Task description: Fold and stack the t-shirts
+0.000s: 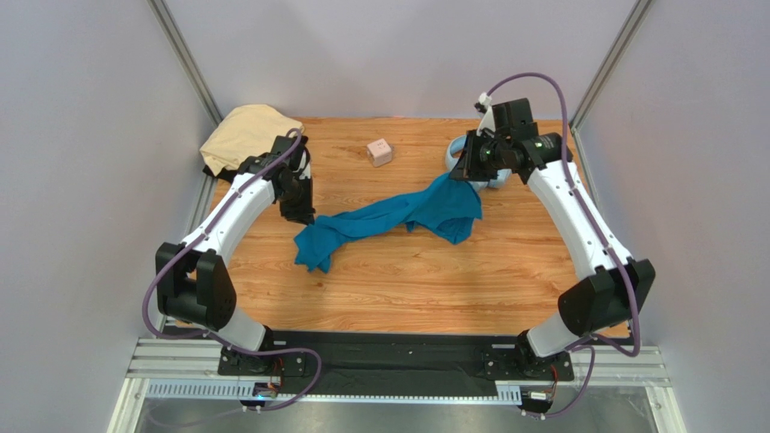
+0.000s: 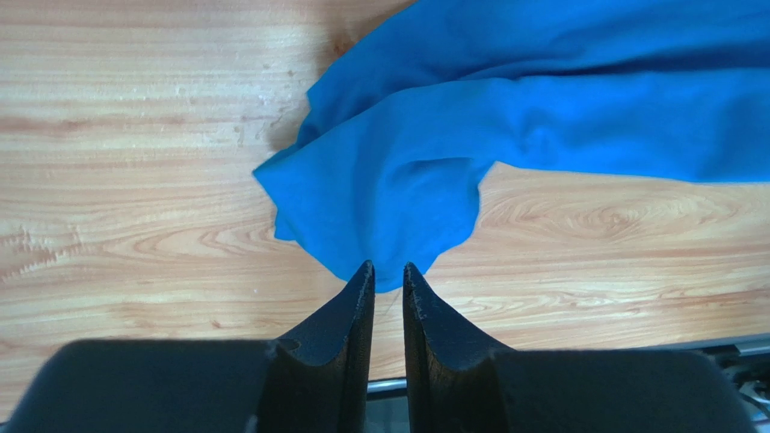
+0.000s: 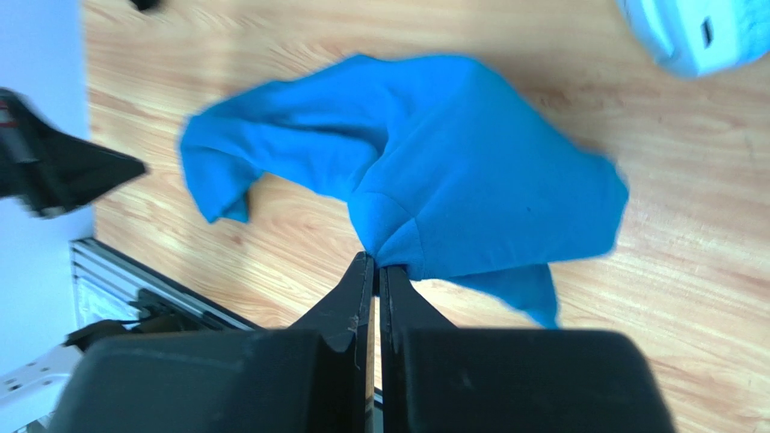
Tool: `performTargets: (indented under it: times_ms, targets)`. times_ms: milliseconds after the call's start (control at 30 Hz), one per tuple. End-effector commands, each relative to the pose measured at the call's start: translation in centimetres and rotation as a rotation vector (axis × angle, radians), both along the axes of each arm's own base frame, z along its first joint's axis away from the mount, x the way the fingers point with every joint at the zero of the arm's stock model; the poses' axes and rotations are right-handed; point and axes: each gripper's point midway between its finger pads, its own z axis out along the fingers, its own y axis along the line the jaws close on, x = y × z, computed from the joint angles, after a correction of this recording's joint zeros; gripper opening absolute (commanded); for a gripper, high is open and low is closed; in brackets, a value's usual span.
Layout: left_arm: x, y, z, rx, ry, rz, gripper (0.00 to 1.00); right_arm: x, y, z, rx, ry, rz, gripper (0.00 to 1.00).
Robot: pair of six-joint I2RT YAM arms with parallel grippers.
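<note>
Crowding the far side of the desk [image 1: 407, 298]: a small pink cube [image 1: 380, 152] near the middle, light-blue headphones [image 1: 492, 183] tucked just behind the wrist of the right arm [image 1: 569, 203], and a pale tan t-shirt [image 1: 246, 128] heaped in the far left corner, just beyond the left arm [image 1: 237, 203]. Lying past the line of the cloth and apart from it, the cube; sitting close to the right wrist but not touching the fabric in the wrist view, the headphones.

Stretched as a twisted band across the middle of the wood between the two arms, the teal-blue t-shirt [image 1: 398, 216].

Pinching a fold at the shirt's right end with the right jaws, pressed together on the cloth, the fabric bunched at the tips and spreading away from them, one loose flap drooping to the side.

Hovering at the shirt's left end with the left jaws, parted by only a slim gap and gripping nothing. Lying flat on the desk straight ahead of those tips, the pointed corner of the cloth, reaching in the wrist view as far as the gap between them; cannot tell whether touching.
</note>
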Motion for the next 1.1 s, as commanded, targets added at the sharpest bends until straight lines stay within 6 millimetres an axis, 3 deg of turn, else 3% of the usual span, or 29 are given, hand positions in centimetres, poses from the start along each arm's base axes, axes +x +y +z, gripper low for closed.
performTargets:
  times_ms: [0, 133, 267, 367, 567, 767, 933, 1067]
  targets:
    - [-1.6, 0.7, 0.4, 0.02, -0.024, -0.016, 0.24, -1.8, 0.3, 8.2, 0.091, -0.17, 0.013, 0.0]
    - [-3.2, 1.1, 1.7, 0.005, -0.083, -0.034, 0.28, -4.7, 0.0, 13.8, 0.172, -0.28, 0.013, 0.0]
    - [-4.8, 1.6, 2.6, 0.002, -0.141, -0.048, 0.32, -7.6, -0.7, 17.7, 0.231, -0.361, 0.0, 0.0]
    - [-5.8, 1.4, 3.7, -0.036, -0.199, -0.063, 0.35, -9.1, -1.1, 18.0, 0.249, -0.374, -0.017, 0.0]
    - [-7.4, 0.8, 3.8, -0.088, -0.211, -0.092, 0.36, -9.8, -0.3, 14.1, 0.278, -0.229, -0.022, 0.0]
    - [-9.5, -0.8, 2.0, -0.188, -0.141, -0.125, 0.37, -8.3, -0.3, 10.4, 0.226, -0.15, -0.04, 0.0]
    - [-9.4, -1.5, -0.4, -0.214, -0.096, -0.081, 0.37, -7.8, 0.0, 8.2, 0.204, -0.091, -0.033, 0.0]
    - [-8.3, -2.6, -0.6, -0.251, -0.05, -0.062, 0.38, -7.6, -0.1, 7.4, 0.184, -0.083, -0.028, 0.0]
